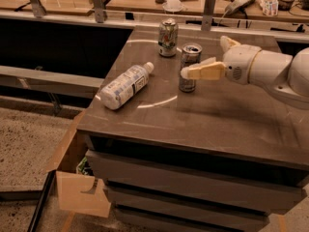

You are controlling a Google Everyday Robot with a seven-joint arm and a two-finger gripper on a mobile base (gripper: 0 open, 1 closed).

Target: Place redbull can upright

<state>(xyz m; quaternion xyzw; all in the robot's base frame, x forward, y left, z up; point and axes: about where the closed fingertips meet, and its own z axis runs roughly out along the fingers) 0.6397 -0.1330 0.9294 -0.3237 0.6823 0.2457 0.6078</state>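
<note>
The redbull can [189, 64], slim and silver-blue with a shiny open-tab top, stands upright on the grey table [203, 115], near the middle of its back half. My gripper [204, 57] is just to the right of the can, at can height, and open. Its near fingertip [189, 73] crosses in front of the can's lower half. Its far finger [226, 43] points up to the right of the can, apart from it. The can does not sit between the jaws.
A green-and-white patterned can [168, 37] stands upright behind and left of the redbull can. A white plastic bottle [124, 85] lies on its side at the table's left. A rail with posts [208, 7] runs along the back. An open cardboard box [79, 187] sits below left.
</note>
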